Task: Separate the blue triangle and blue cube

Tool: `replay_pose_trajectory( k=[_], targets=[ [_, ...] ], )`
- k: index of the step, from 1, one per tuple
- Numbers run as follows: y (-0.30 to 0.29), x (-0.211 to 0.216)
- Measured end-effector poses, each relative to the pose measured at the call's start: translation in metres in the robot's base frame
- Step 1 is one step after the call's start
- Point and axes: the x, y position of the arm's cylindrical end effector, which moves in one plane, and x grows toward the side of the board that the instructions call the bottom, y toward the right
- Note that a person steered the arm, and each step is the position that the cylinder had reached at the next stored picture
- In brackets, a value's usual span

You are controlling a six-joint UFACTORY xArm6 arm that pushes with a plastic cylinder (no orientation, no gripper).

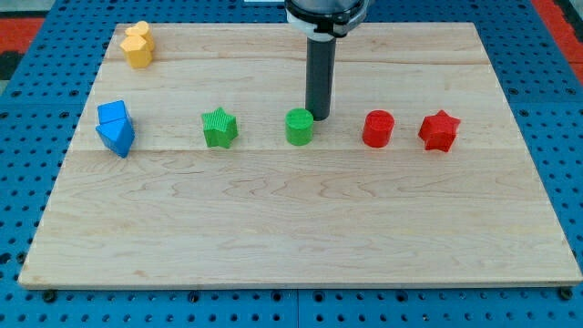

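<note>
The blue cube [113, 114] and the blue triangle [117, 138] sit touching each other at the view's left edge of the wooden board [291, 228], the cube above the triangle. My tip [321, 117] stands near the board's middle, just to the upper right of the green cylinder [299, 127], touching it or nearly so. The tip is far to the right of the blue blocks.
A green star [219, 128] lies left of the green cylinder. A red cylinder [377, 128] and a red star [439, 130] lie to the right. Two yellow blocks [138, 45] sit together at the top left corner. A blue pegboard [27, 109] surrounds the board.
</note>
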Motion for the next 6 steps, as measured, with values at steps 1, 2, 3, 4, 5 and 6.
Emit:
replay_pose_trajectory(
  k=[1,2,3,4,5,6],
  targets=[
    [-0.013,-0.043],
    [-0.112,-0.071],
    [-0.245,-0.09],
    [-0.332,-0.056],
    [-0.336,-0.021],
    [-0.305,0.05]
  ],
)
